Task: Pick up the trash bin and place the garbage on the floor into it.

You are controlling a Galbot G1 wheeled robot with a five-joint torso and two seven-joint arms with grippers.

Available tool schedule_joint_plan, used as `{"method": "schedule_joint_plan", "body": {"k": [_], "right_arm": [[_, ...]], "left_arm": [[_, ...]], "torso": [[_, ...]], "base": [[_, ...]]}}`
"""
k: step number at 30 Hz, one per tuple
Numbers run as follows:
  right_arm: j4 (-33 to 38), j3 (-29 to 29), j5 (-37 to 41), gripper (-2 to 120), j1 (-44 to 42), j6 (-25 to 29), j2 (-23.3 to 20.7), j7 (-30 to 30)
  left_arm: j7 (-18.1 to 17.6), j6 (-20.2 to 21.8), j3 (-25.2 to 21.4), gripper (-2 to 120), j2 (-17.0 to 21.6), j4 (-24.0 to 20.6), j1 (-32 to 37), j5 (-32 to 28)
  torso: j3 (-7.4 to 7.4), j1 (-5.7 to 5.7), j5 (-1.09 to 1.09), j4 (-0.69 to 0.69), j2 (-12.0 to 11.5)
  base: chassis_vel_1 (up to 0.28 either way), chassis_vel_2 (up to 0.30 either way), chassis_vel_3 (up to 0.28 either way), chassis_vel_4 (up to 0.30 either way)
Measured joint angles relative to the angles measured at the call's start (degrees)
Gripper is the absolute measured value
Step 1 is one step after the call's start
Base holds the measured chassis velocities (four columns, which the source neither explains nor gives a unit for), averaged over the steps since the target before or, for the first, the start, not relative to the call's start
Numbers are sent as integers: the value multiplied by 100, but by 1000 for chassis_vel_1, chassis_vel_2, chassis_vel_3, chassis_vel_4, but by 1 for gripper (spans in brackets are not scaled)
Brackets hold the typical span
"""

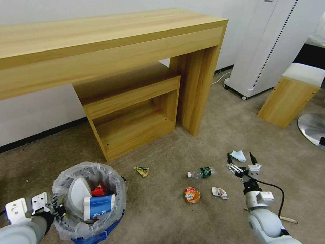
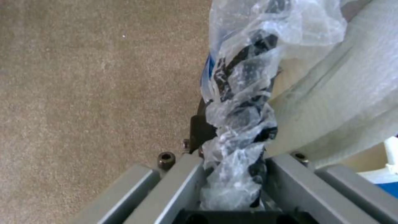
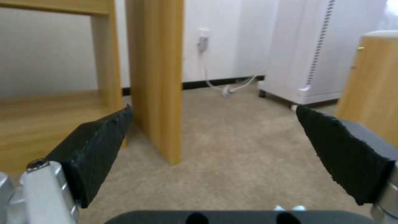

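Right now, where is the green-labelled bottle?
In the head view the bottle lies on its side on the carpet, just left of the open right gripper, with an orange wrapper nearer the robot.

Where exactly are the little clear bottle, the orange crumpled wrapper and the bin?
Small clear plastic bottle with green label point(image 1: 202, 173), head view: on its green label.
Crumpled orange-red wrapper point(image 1: 192, 195), head view: its middle.
Round blue trash bin lined with a clear plastic bag point(image 1: 113, 222), head view: its bag-covered side wall.

White arms, black-padded fingers point(image 3: 99, 146), black cable point(image 1: 276, 191).
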Motion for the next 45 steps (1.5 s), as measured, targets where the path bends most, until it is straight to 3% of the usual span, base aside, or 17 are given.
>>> {"method": "schedule_joint_plan", "body": {"k": [2, 9, 18, 20, 22, 23, 24, 25, 26, 27, 28, 30, 32, 36, 45], "right_arm": [[65, -115, 8, 100, 66, -130, -41, 99], [356, -1527, 413, 100, 1095, -1149, -633, 802], [347, -2599, 803, 100, 1840, -1505, -937, 719], [271, -2819, 937, 100, 2088, -1659, -1008, 442], [200, -2861, 962, 100, 2147, -1768, -1045, 268], [163, -2870, 989, 100, 2156, -1915, -1076, 211], [166, -2867, 1105, 100, 2139, -2389, -1128, 293], [166, -2867, 1105, 100, 2139, -2389, -1128, 293], [300, -2860, 1559, 100, 2071, -3038, -1177, 614], [344, -2860, 1714, 100, 2050, -3160, -1185, 694], [610, -2858, 2530, 100, 1941, -3834, -1193, 1232], [670, -2856, 2704, 100, 1918, -4013, -1181, 1382], [791, -2823, 3203, 100, 1829, -4561, -1045, 1917], [735, -2711, 3709, 100, 1747, -4967, -779, 2421], [367, -2668, 3656, 100, 1566, -5261, -413, 2386]], "left_arm": [[-4, -1, -28, 0, -1, -8, 13, -23], [-72, -35, -211, 0, -6, -21, 56, -178], [-83, -53, -123, 0, -35, 89, -70, -174], [-94, -64, -105, 0, -39, 146, -114, -165], [-95, -66, -87, 0, -50, 176, -123, -150], [-95, -66, -75, 0, -62, 190, -130, -138], [-97, -66, -56, 0, -91, 214, -147, -107], [-97, -66, -56, 0, -91, 214, -147, -107], [-97, -66, -34, 0, -122, 239, -162, -81], [-98, -66, -25, 0, -131, 248, -167, -74], [-91, -66, 16, 0, -163, 285, -194, -28], [-91, -66, 29, 0, -172, 300, -205, -16], [-88, -65, 96, 0, -219, 354, -264, 37], [-67, -60, 153, 0, -271, 400, -284, 112], [-26, -49, 225, 0, -325, 425, -275, 225]], "torso": [[0, 0, 0, 0, 0], [0, 0, -1, 1, 0], [0, 0, -1, 1, -1], [0, 0, 0, 1, -1], [0, 0, -1, 2, -1], [1, 0, 0, 2, -1], [0, 0, 1, 1, -1], [0, 0, 1, 1, -1], [0, 0, 0, 0, -2], [1, 0, 0, -1, -1], [0, 0, 0, -1, -1], [0, 0, 0, -1, -1], [-1, 0, 0, 0, -1], [-1, 0, 0, 1, -1], [-1, 0, 0, 0, 0]], "base": [[0, 0, 0, 0], [0, 0, 0, 0], [0, 0, 0, 0], [0, 0, 0, 0], [0, 0, 0, 0], [0, 0, 0, 0], [0, 0, 0, 0], [0, 0, 0, 0], [0, 0, 0, 0], [0, 0, 0, 0], [0, 0, 0, 0], [0, 0, 0, 0], [0, 0, 0, 0], [0, 0, 0, 0], [0, 0, 0, 0]]}}
